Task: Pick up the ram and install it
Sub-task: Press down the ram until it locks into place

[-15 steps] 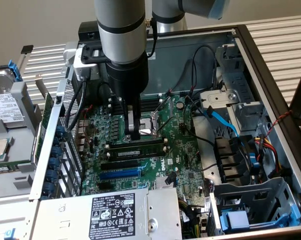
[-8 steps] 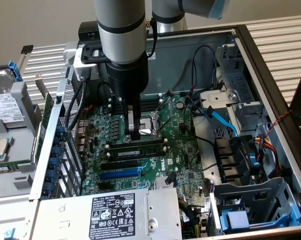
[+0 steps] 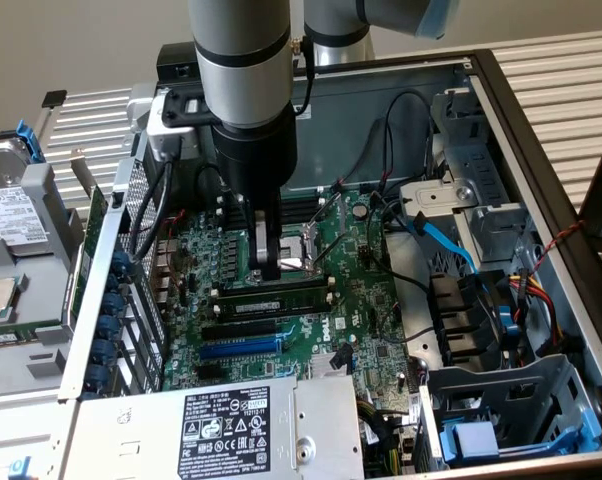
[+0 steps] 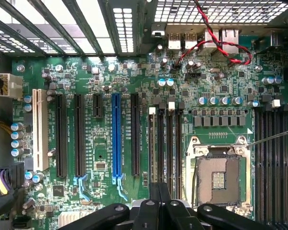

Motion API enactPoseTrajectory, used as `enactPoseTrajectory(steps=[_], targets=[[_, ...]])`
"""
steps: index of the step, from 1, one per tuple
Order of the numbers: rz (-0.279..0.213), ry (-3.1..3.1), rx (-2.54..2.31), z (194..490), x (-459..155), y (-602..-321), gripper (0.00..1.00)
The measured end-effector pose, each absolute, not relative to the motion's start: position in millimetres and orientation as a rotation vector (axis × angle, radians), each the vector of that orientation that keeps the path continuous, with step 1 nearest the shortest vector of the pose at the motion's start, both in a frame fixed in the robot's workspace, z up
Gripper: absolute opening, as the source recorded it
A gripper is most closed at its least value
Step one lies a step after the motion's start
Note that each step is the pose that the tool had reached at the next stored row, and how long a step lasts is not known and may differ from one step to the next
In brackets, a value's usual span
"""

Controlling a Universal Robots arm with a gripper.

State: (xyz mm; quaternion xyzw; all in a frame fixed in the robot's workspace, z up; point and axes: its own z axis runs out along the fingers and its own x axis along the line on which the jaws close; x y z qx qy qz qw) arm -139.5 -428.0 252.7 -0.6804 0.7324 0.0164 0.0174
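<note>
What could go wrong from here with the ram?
The shut gripper sits over the ram's middle; pressing there alone might leave one end unlatched. The bare CPU socket lies right beside it, so a slip could hit its contacts.

An open computer case (image 3: 541,150) lies on its side, its green motherboard (image 3: 361,300) facing up with a blue expansion slot (image 4: 116,139) among long black ones and an empty silver processor socket (image 4: 219,179). A grey power supply (image 3: 231,430) with a black label sits at the near edge, blue cables (image 3: 441,235) run beside the drive cages, and a hard drive (image 3: 11,215) rests outside, at the exterior view's left.
</note>
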Motion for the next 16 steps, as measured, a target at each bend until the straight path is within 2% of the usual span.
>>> enactPoseTrajectory(steps=[16], targets=[[0.047,2.502,-1.838,252.7,-139.5,-428.0,0.12]])
